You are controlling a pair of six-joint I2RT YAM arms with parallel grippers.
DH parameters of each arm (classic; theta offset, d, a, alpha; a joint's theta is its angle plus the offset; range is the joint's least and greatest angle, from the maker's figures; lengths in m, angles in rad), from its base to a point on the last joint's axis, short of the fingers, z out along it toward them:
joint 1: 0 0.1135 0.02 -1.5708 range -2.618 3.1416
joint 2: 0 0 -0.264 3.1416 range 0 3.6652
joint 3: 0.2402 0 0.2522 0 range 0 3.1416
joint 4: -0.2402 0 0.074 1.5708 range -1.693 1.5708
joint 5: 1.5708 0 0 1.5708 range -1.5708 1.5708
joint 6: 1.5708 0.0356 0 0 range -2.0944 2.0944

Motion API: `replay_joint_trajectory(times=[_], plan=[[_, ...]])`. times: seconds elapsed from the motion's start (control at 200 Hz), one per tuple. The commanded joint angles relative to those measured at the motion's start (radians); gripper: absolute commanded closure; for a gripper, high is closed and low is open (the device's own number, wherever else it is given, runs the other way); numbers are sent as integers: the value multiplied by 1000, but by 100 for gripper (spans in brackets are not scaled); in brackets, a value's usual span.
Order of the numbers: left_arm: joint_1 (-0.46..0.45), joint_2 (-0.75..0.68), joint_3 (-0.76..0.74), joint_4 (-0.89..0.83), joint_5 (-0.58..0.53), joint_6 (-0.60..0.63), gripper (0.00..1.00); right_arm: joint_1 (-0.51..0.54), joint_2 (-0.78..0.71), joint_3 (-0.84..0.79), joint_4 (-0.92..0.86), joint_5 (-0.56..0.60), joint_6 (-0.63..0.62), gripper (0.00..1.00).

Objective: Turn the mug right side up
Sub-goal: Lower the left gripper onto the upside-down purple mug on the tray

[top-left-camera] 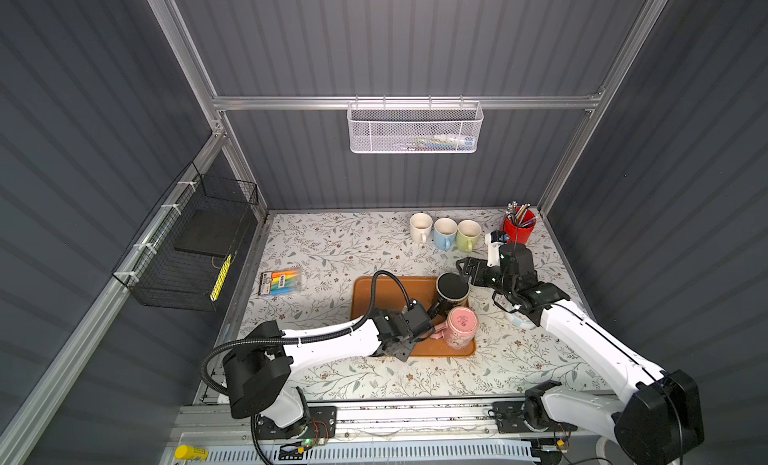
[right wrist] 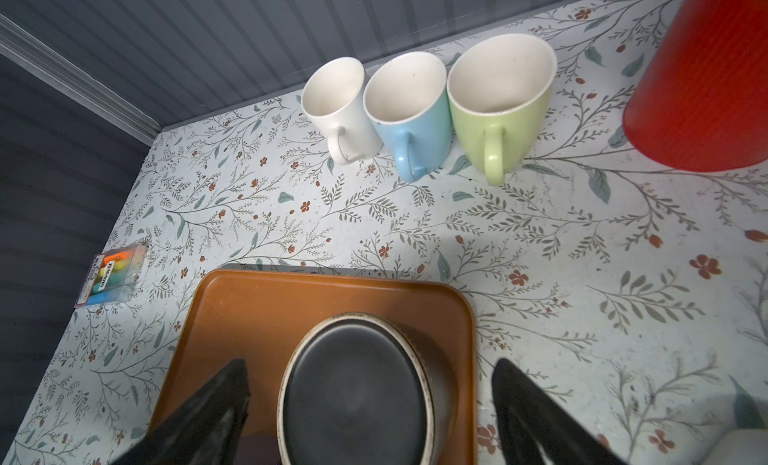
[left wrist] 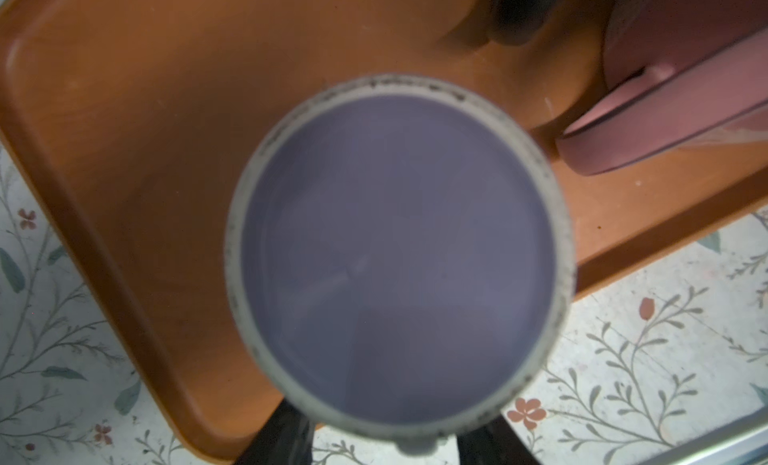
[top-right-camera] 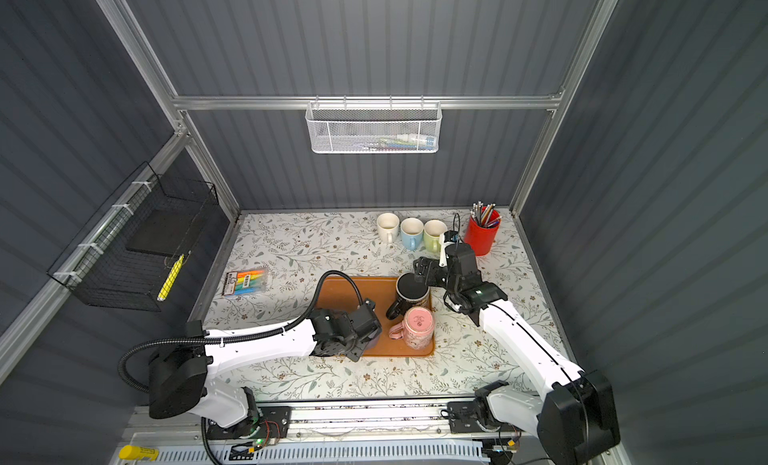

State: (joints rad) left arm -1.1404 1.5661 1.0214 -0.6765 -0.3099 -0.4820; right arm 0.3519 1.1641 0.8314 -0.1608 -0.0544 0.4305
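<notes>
Three mugs stand upside down on the orange tray [top-left-camera: 374, 292] [left wrist: 145, 151]. The left wrist view looks straight down on the lavender mug [left wrist: 399, 255], its base up. My left gripper [left wrist: 384, 438] [top-left-camera: 409, 342] points down over it with a dark finger on each side; any contact is hidden. The black mug [top-left-camera: 452, 290] [right wrist: 357, 392] stands at the tray's far right corner. My right gripper [right wrist: 372, 363] [top-left-camera: 467, 272] hovers over it, open, with its fingers well apart from the sides. The pink mug [top-left-camera: 461, 323] [left wrist: 665, 122] stands at the near right.
White [top-left-camera: 420, 226], blue [top-left-camera: 444, 230] and green [top-left-camera: 468, 232] mugs stand upright along the back edge beside a red pen holder [top-left-camera: 518, 228]. A marker pack [top-left-camera: 280, 281] lies left of the tray. A black wire basket [top-left-camera: 187, 251] hangs on the left wall.
</notes>
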Motion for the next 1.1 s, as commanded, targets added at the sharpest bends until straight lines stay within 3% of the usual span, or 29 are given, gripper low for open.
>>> replay_joint_trajectory(times=[0.0,0.51,0.815,1.096], plan=[[-6,24,37,15,1,-11,54,-10,-21,-20,20,-15,6,10],[-5,77,66,9,-7,-9,68,-27,-37,-34,24,-27,5,9],[-5,77,74,4,-9,-1,92,-30,-38,-33,21,-30,7,9],[-5,63,89,-13,-39,5,100,-30,-38,-29,15,-37,11,9]])
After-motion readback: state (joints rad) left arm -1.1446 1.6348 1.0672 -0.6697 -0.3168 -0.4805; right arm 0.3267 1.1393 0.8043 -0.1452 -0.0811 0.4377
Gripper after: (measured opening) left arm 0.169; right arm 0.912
